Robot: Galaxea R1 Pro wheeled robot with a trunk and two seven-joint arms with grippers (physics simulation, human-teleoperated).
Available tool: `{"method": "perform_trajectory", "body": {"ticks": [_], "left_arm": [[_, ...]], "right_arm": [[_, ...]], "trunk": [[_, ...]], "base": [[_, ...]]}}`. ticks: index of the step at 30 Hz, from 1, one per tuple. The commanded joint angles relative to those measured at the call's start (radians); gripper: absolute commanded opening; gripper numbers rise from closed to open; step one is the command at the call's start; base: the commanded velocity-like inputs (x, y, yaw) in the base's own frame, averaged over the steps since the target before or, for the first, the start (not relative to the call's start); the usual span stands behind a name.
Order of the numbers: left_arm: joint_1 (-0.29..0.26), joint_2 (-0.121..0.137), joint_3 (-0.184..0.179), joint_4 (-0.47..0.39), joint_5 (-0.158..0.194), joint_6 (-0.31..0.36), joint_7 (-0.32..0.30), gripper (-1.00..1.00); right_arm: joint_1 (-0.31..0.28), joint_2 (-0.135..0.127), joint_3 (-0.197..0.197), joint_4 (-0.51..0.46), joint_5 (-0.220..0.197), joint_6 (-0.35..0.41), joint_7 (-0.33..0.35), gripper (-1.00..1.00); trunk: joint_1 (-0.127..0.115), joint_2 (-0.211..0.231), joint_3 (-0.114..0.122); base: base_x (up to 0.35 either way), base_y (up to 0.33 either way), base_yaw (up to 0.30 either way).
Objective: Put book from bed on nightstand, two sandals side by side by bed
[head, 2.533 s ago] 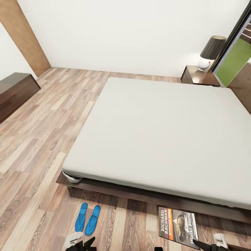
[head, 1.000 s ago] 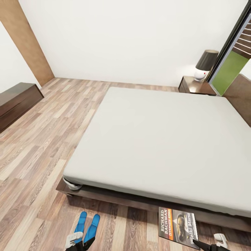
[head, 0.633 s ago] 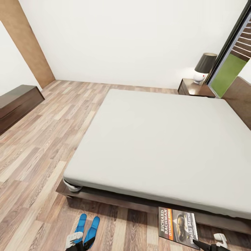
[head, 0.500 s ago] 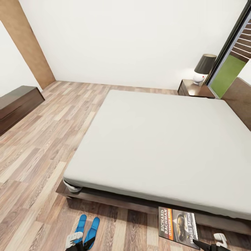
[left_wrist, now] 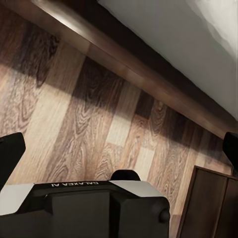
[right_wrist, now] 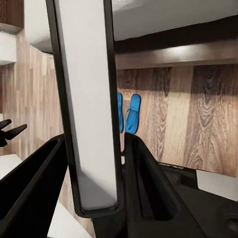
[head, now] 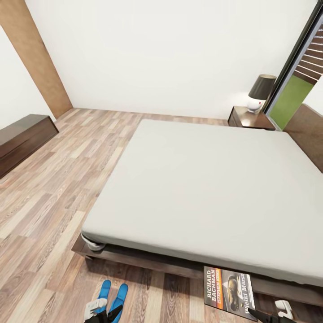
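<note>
- In the head view, we see the bed (head: 211, 188) filling the centre and right of the frame, its off-white mattress bare. The nightstand (head: 249, 119) with its lamp (head: 260, 92) sits at upper right, beside the window (head: 296, 76).
- At the bottom edge, we see the book (head: 229, 292) held up in front of the bed frame by our right gripper (head: 264, 315); the two sandals (head: 112, 296) lie side by side on the floor (head: 49, 188) at lower left, just above our left gripper (head: 101, 312).
- In the left wrist view, we see floor planks and the bed frame; the left gripper's (left_wrist: 119, 148) fingers stand spread.
- In the right wrist view, we see the right gripper (right_wrist: 91, 158) pinching the book (right_wrist: 87, 99) edge-on, with the sandals (right_wrist: 128, 113) at centre.
</note>
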Motion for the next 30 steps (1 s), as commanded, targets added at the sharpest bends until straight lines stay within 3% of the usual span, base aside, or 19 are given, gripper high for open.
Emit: {"method": "perform_trajectory", "body": {"ticks": [1, 26, 30], "left_arm": [[-0.001, 0.000, 0.007, 0.002, -0.007, -0.005, -0.004, 1.00], [-0.001, 0.000, 0.007, 0.002, -0.007, -0.005, -0.003, 1.00], [-0.001, 0.000, 0.004, 0.001, -0.009, -0.005, -0.002, 1.00]], "right_arm": [[0.000, 0.000, 0.007, 0.000, -0.005, -0.003, 0.001, -1.00], [-0.001, 0.000, 0.007, 0.001, -0.005, -0.003, -0.001, -1.00], [0.000, 0.016, 0.008, 0.003, -0.006, -0.004, -0.008, -1.00]], "trunk": [[0.000, -0.001, 0.001], [0.000, -0.001, 0.041], [0.000, -0.001, 0.048]], "base": [[0.000, 0.000, 0.000], [0.000, 0.000, 0.000], [0.000, 0.000, 0.000]]}}
